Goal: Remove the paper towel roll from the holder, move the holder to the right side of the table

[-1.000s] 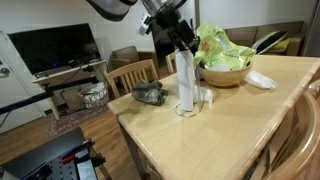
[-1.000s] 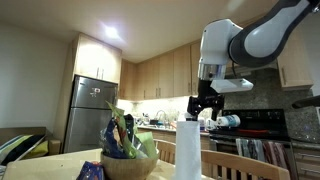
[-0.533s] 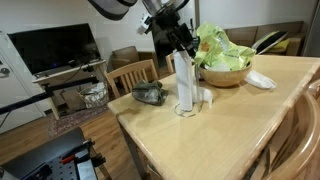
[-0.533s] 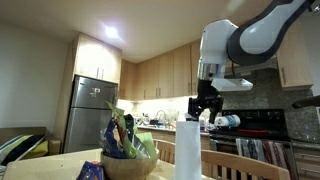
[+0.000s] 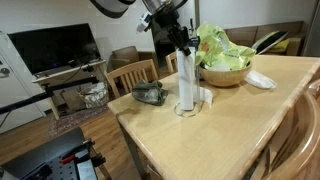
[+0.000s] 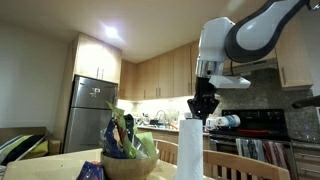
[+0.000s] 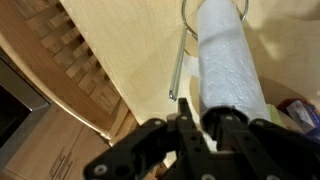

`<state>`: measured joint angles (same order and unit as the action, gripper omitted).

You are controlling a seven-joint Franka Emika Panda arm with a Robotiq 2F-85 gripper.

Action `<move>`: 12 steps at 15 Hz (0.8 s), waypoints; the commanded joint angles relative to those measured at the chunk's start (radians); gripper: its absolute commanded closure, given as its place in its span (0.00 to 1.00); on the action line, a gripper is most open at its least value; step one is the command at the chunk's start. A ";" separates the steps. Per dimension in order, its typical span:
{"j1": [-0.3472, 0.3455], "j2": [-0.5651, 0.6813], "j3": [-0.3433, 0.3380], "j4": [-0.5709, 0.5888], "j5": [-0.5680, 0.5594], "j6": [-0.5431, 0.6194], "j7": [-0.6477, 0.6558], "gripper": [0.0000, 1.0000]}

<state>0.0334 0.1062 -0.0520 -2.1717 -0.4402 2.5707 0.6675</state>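
Observation:
The paper towel roll (image 5: 187, 85) (image 6: 191, 150) stands upright, a white cylinder on the holder's ring base (image 5: 199, 101) near the middle of the table (image 5: 225, 135). In the wrist view a thin metal rod of the holder (image 7: 177, 70) runs alongside the roll (image 7: 228, 60). My gripper (image 5: 185, 47) (image 6: 203, 112) (image 7: 205, 125) comes down from above onto the roll's top end. Its jaws have narrowed, one finger (image 7: 187, 115) outside the paper and the other at the core, pinching the roll's wall.
A wooden bowl of green plastic snack bags (image 5: 225, 68) (image 6: 128, 160) stands just behind the roll. A crumpled white napkin (image 5: 260, 80) lies beside it. A dark object (image 5: 150, 95) sits near the table corner by a slatted chair (image 5: 130, 75).
The jaws have gone from wide open to narrowed on the roll's top. The arm has sunk slightly. Roll and holder have not moved.

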 commanded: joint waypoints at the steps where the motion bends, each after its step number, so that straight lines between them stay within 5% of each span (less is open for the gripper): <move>1: 0.016 -0.033 0.008 0.012 0.007 -0.029 -0.020 1.00; 12: 0.014 -0.147 0.045 0.033 -0.011 -0.027 -0.001 1.00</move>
<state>0.0586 0.0068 -0.0236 -2.1515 -0.4423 2.5706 0.6675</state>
